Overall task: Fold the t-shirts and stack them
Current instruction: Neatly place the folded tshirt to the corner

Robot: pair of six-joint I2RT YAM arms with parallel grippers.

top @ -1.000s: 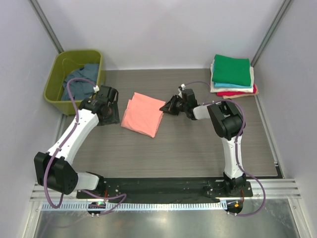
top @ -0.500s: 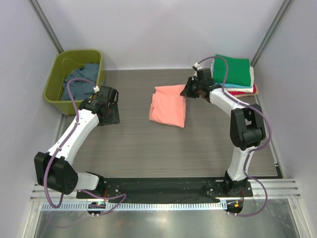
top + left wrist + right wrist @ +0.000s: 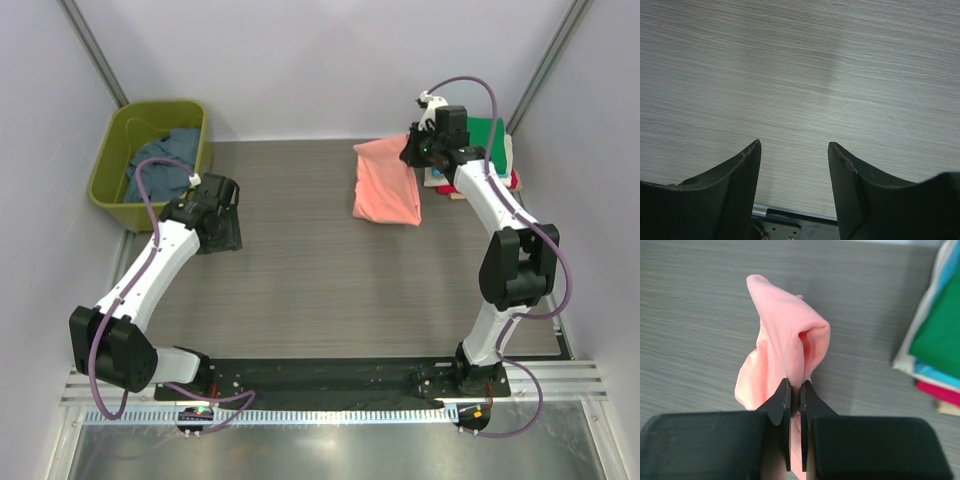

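Two arms, top view: right gripper, at 1 o'clock, holds the salmon-pink t-shirt just beside the folded stack.
Left wrist: left gripper, fingers parted, above the wood-grain table.
Right wrist: jaws clamped on a pink fold, stack at 3 o'clock.

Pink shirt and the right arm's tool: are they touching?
Touching. The right wrist view shows the right tool clamped shut on a fold of the pink shirt.

Right gripper clamped, arm stretched far; left gripper parted.
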